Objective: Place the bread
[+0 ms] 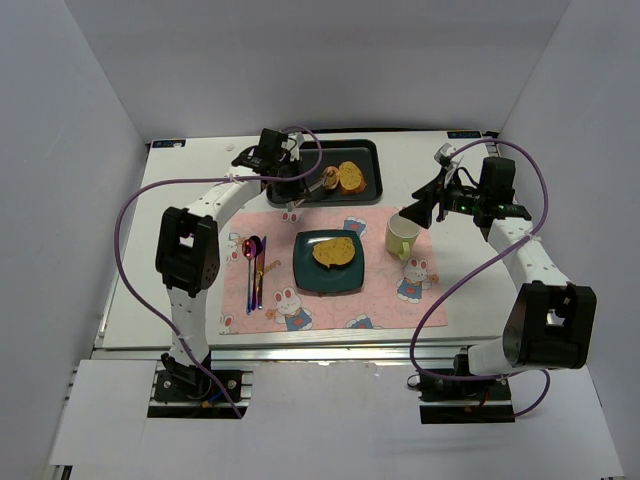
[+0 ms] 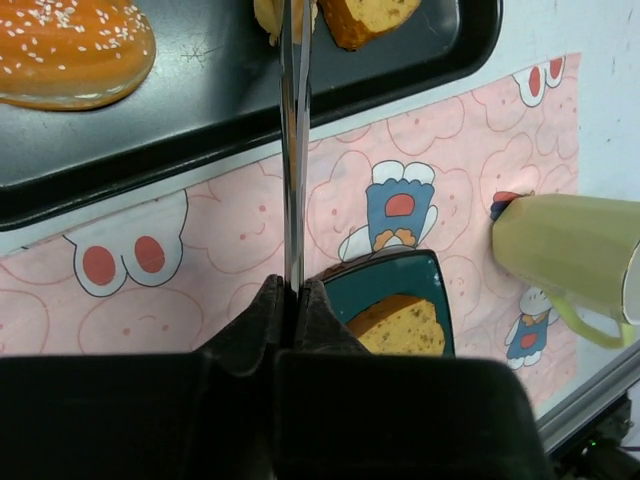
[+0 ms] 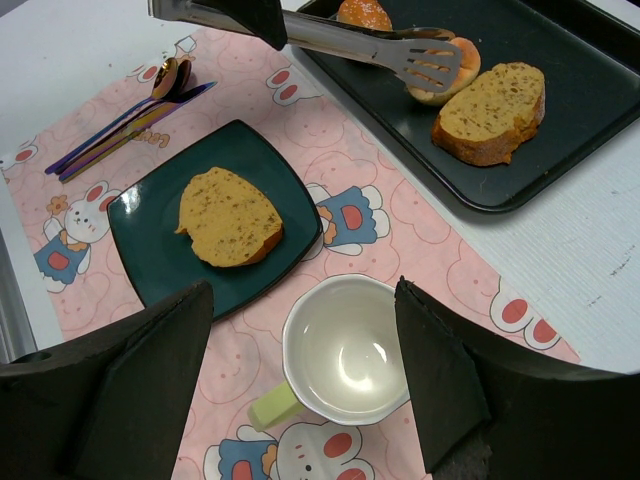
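A black tray (image 1: 368, 150) at the back holds a bread slice (image 1: 351, 177), a small roll (image 3: 458, 78) and a sesame bun (image 2: 70, 45). A second bread slice (image 1: 335, 251) lies on the teal plate (image 1: 304, 275) on the pink mat. My left gripper (image 2: 291, 295) is shut on metal tongs (image 2: 292, 150). In the right wrist view the tongs' slotted tip (image 3: 430, 62) is at the small roll, beside the tray slice (image 3: 492, 112). I cannot tell whether it pinches the roll. My right gripper (image 3: 302, 288) is open and empty above the green mug (image 3: 345, 350).
The pink rabbit placemat (image 1: 390, 310) covers the middle of the white table. A spoon and cutlery (image 1: 255, 265) lie left of the plate. The green mug (image 1: 401, 236) stands right of the plate. White walls close in both sides and the back.
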`<state>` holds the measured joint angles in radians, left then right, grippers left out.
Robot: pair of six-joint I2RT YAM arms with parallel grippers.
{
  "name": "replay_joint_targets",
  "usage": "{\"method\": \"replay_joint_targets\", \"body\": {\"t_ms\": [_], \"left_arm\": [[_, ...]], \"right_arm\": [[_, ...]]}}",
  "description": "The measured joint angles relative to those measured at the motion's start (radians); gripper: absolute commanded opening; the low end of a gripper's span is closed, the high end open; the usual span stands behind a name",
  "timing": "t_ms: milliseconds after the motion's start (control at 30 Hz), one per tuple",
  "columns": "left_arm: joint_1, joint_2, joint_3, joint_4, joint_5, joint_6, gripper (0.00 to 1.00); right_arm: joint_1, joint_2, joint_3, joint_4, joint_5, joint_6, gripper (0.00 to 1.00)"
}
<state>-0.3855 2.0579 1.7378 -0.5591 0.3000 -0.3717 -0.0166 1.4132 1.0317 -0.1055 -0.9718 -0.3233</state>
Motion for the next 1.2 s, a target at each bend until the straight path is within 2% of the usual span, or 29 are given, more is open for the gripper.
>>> {"method": "replay_joint_targets", "body": {"t_ms": [200, 300, 567, 700, 833, 967, 1000, 1067, 1100, 1200], "left_arm": [[0.000, -0.032, -0.014, -0.002, -0.013, -0.002, 0.00], [0.000, -0.122, -0.098, 0.003, -0.009, -0.010, 0.00], [-0.026, -0.619, -0.519, -0.048, 0.049, -0.084, 0.00], [-0.032, -0.804, -0.649, -0.072, 0.099, -0.153, 0.00], [-0.032, -0.912, -0.738, -0.064, 0.155, -0.213, 0.00], [-0.046, -0.934, -0.819, -0.047, 0.193, -0.258, 0.12], [-0.051, -0.926, -0.830, -0.045, 0.198, -0.265, 0.23], [-0.061, -0.903, -0.841, -0.040, 0.201, -0.271, 0.30], [-0.065, -0.893, -0.842, -0.037, 0.201, -0.274, 0.37], [-0.074, -0.869, -0.842, -0.024, 0.195, -0.271, 0.44]], "right_arm": [[0.000, 0.000, 0.000, 0.000, 0.000, -0.001, 0.78], [0.000, 0.000, 0.000, 0.000, 0.000, -0.002, 0.78], [0.000, 0.000, 0.000, -0.006, 0.000, -0.010, 0.78], [0.001, 0.000, 0.000, -0.012, -0.001, -0.011, 0.78], [0.006, 0.002, 0.000, -0.019, -0.001, -0.015, 0.78], [0.010, 0.002, 0.000, -0.020, -0.001, -0.018, 0.78], [0.011, 0.002, 0.000, -0.020, -0.001, -0.018, 0.78], [0.011, 0.002, 0.000, -0.020, -0.001, -0.018, 0.78], [0.011, 0.002, 0.000, -0.020, -0.001, -0.019, 0.78], [0.011, 0.001, 0.000, -0.020, 0.000, -0.020, 0.78]]}}
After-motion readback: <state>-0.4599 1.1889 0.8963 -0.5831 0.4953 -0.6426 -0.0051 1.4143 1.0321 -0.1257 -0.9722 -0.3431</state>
